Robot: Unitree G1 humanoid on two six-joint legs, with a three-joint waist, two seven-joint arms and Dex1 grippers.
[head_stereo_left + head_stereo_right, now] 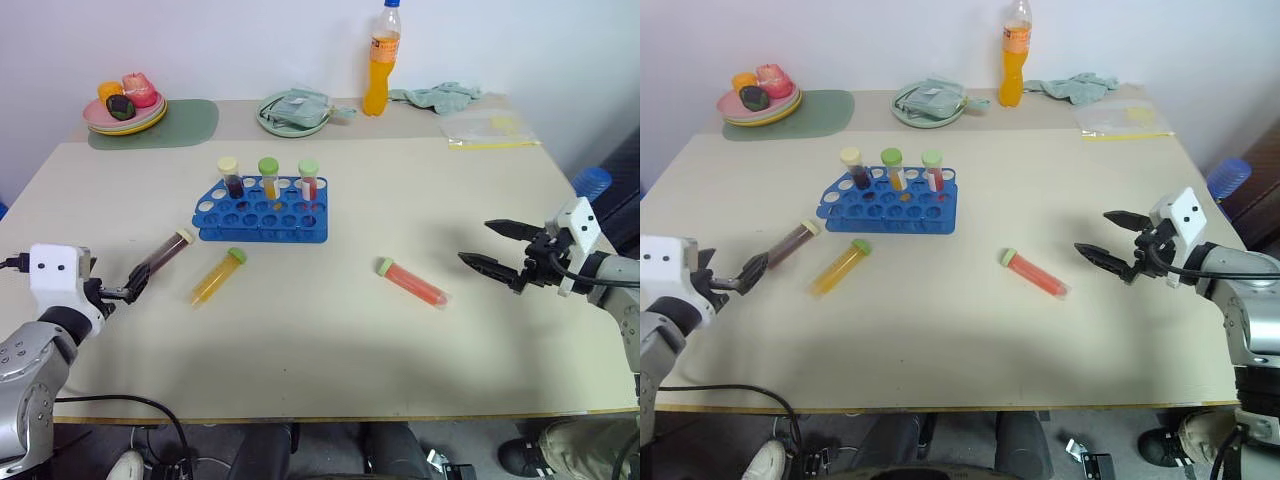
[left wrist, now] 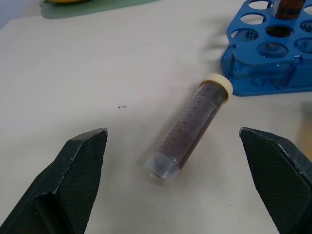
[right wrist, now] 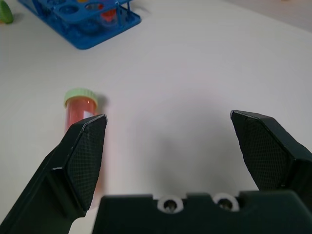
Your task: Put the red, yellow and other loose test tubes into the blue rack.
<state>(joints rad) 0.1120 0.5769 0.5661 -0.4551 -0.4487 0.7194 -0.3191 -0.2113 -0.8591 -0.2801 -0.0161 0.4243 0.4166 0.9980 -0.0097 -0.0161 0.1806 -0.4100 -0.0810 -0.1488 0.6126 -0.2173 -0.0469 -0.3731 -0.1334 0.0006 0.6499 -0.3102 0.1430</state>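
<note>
Taking the blue rack [image 1: 262,208] as landmark: the left gripper [image 1: 128,288] hangs well to its left and nearer the table's front edge, jaws wide, empty. Just off its fingertips lies the dark brown tube [image 1: 163,253]; the yellow tube [image 1: 217,275] lies just before the rack. Right of the rack and nearer the front lies the red tube [image 1: 412,281], then the right gripper [image 1: 492,247], spread wide, empty.

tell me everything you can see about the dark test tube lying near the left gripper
The dark test tube is a clear plastic tube with printed graduation marks, a cream screw cap and a conical tip, filled with dark brownish-red liquid. It lies on its side on the table, cap end toward the blue rack but apart from it, tip toward the left gripper. The gripper's open fingers sit just short of it, not touching.
</note>
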